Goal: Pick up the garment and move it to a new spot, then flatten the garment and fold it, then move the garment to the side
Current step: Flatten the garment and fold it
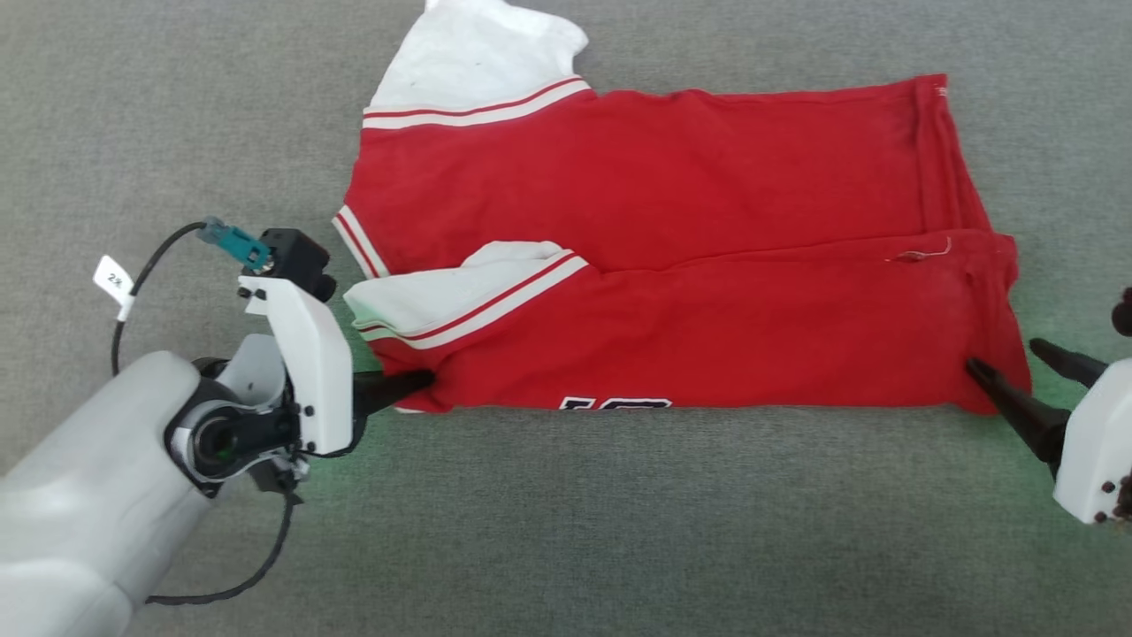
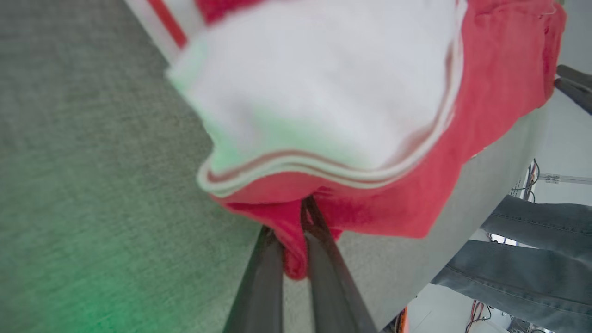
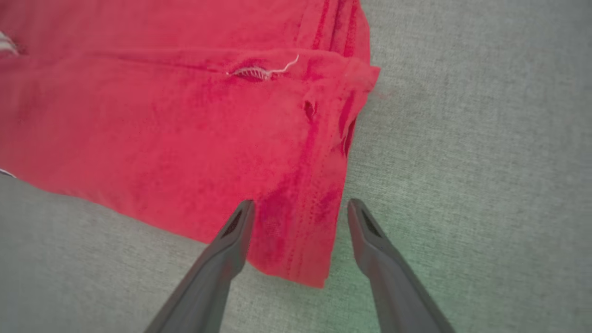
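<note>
The left gripper (image 2: 290, 221) rises from the bottom edge with its two dark fingers (image 2: 323, 277) pinched together on a fold of red cloth; this is the near edge of the garment (image 2: 490, 97), whose white panel (image 2: 323, 92) with striped trim bulges above, blurred; grey fabric surface (image 2: 92, 138) lies to the left, tinted green low down; the right gripper (image 2: 559, 77) meets the cloth's far corner; a person's jeans-clad legs (image 2: 532, 259) stand beyond the surface's edge.
</note>
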Controlling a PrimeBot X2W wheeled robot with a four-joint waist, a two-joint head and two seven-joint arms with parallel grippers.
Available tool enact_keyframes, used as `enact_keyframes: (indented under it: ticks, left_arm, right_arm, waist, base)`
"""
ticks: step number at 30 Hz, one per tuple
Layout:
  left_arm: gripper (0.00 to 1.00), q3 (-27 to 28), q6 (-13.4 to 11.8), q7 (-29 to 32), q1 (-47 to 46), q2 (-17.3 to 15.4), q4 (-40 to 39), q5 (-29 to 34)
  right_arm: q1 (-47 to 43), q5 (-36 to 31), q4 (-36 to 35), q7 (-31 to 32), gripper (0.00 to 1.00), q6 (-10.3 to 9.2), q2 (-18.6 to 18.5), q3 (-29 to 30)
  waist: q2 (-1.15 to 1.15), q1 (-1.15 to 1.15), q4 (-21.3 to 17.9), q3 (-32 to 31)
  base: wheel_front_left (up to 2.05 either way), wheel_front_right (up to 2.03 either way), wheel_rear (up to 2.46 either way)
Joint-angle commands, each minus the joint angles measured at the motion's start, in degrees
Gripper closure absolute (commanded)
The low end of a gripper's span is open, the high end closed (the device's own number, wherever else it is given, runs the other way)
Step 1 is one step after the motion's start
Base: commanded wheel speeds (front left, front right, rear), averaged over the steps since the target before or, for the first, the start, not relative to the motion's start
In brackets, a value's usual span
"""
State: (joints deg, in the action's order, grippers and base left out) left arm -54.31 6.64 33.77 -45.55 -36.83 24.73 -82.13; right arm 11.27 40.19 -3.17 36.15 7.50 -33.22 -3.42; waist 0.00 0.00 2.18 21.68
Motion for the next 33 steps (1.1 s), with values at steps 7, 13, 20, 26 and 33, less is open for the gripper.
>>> enact_keyframes:
  ticks: [7, 13, 20, 26, 33]
  left_arm:
    - [1.00, -1.58, 0.73, -2.03, 0.67, 2.83, -0.56, 1.86]
    - [1.00, -1.84, 0.85, -3.85, 0.15, 3.70, -0.55, 2.67]
    - [1.00, -1.87, 0.89, -8.35, 1.33, 2.00, -2.14, 3.44]
    - [1.00, -1.66, 0.91, -13.52, 5.04, -0.65, -6.22, 2.59]
    - [1.00, -1.69, 0.92, -16.47, 9.96, -5.61, -12.01, 1.58]
  right_arm:
    - [1.35, -1.64, 5.46, 6.54, 0.00, -0.02, -1.87, -3.46]
    - [1.33, -2.94, 8.59, 7.82, 0.83, -0.01, -2.08, -7.55]
    - [0.90, -2.43, 8.84, 4.72, 1.00, -0.03, -2.48, -6.32]
    - [-2.79, -0.16, 5.56, 3.77, 1.00, -0.02, -1.53, -3.20]
    - [-9.61, -0.01, -0.38, 5.16, 1.00, -0.02, -1.01, 0.32]
  waist:
    - [0.00, 0.00, 2.27, 0.48]
    - [0.00, 0.00, 3.13, 0.31]
    - [0.00, 0.00, 3.41, -1.36]
    - [0.00, 0.00, 4.02, -3.56]
    - [0.00, 0.00, 4.72, -5.66]
  base:
    - [0.00, 0.00, 0.00]
    - [0.00, 0.00, 0.00]
    - [0.00, 0.00, 0.00]
    - [0.00, 0.00, 0.00]
    - [0.00, 0.00, 0.00]
